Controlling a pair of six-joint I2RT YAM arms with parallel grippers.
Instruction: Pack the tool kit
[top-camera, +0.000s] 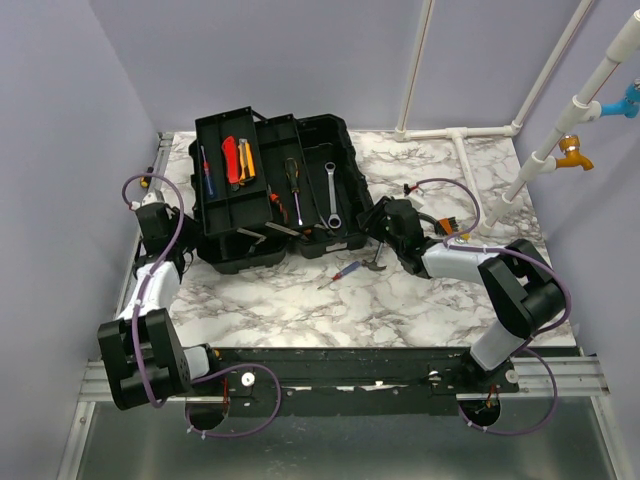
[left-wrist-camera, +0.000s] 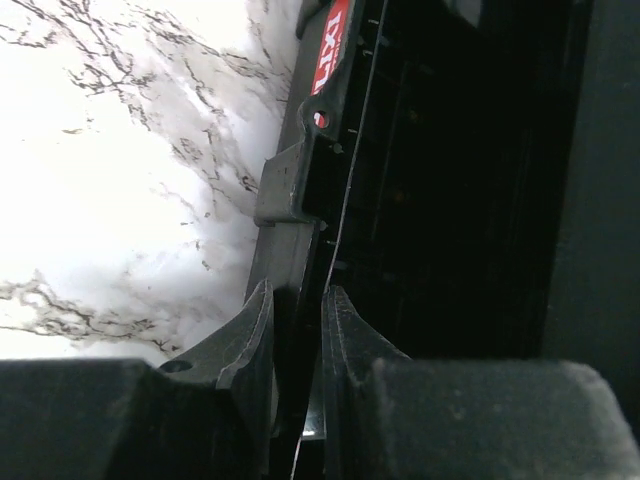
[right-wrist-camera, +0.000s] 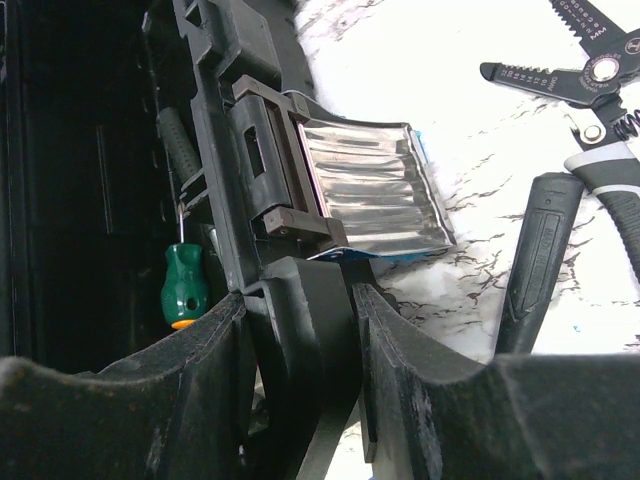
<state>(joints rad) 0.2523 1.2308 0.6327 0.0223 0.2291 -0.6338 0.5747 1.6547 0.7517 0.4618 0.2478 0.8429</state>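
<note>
We see the black toolbox (top-camera: 350, 165) lying open in the upper middle of the overhead view, with a wrench (top-camera: 331, 195) and screwdrivers inside. Our left gripper (left-wrist-camera: 298, 310) is nearly closed, pinching the box's left rim, and our right gripper (right-wrist-camera: 300, 290) is clamped on its right wall beside a metal latch (right-wrist-camera: 370, 190). Pliers (right-wrist-camera: 600, 110) lie on the marble table (top-camera: 450, 300), just right of that gripper.
</note>
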